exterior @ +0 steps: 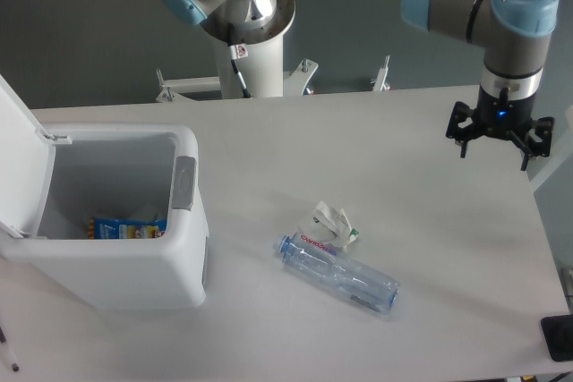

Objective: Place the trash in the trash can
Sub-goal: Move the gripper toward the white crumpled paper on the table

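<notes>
A clear plastic bottle [341, 275] with a blue cap lies on its side near the middle of the white table. Touching its upper side is a small crumpled white wrapper [330, 224] with a green bit. The white trash can [186, 248] stands at the left with its lid swung open; a blue packet lies inside. My gripper [493, 151] hangs at the far right, well above and right of the trash, fingers spread open and nothing held.
The arm's white base column [253, 60] rises behind the table's back edge. A dark object [560, 338] sits at the right edge near the front corner. The table's right edge runs just beside the gripper.
</notes>
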